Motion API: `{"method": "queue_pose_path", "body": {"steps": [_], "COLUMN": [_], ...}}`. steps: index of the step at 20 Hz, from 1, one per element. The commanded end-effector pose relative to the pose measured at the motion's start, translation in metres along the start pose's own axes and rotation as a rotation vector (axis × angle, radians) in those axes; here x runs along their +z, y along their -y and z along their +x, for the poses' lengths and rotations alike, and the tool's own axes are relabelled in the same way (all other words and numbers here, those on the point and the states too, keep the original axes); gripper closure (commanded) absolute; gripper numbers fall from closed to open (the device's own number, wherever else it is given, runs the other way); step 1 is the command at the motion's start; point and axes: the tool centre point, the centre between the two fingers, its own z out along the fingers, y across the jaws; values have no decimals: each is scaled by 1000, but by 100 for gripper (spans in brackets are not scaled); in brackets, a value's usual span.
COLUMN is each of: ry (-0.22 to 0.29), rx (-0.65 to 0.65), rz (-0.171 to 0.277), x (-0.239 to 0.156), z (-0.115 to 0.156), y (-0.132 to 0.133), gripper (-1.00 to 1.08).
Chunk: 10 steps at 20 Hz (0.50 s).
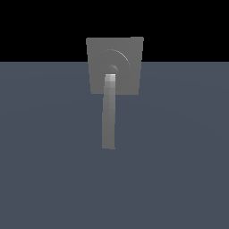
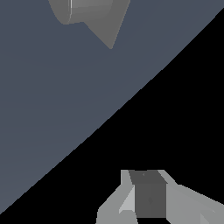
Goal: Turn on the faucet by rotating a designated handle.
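Fingers (image 2: pixel 131 205) of the gripper (image 2: pixel 151 197) show only in the wrist view, as pale grey angular pieces flanking a darker grey block; the bases are cut off by the frame edge, but the tips are in view, close together, and nothing is seen held between them. Same view: part of the matte grey faucet (image 2: pixel 94 15) appears far from the gripper, across a stretch of flat slate-blue floor (image 2: pixel 57 109), with black background filling the side nearest the gripper. Faucet and gripper are well apart, no contact. Exterior view: no arm or gripper visible. The faucet's matte grey square plate (image 1: pixel 127 51) stands upright at the far edge of the floor, roughly central, its upper part against the black background. A raised circular hub (image 1: pixel 120 60) sits on the plate face. The long, slim, straight grey bar handle (image 1: pixel 108 116) starts at the hub centre and runs toward the near side of the scene, leaning very slightly to the exterior view's left, ending in a squared tip. The bar is longer than the plate is wide.
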Motion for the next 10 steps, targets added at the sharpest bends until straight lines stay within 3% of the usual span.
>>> {"method": "queue_pose_path", "body": {"steps": [1,10], "ry": [69,345], "rx": [-118,-580], "rz": [-87,-341], "x": [-14,-59], "z": [8,60], "y": [-9,-26], "gripper": [108,108]}}
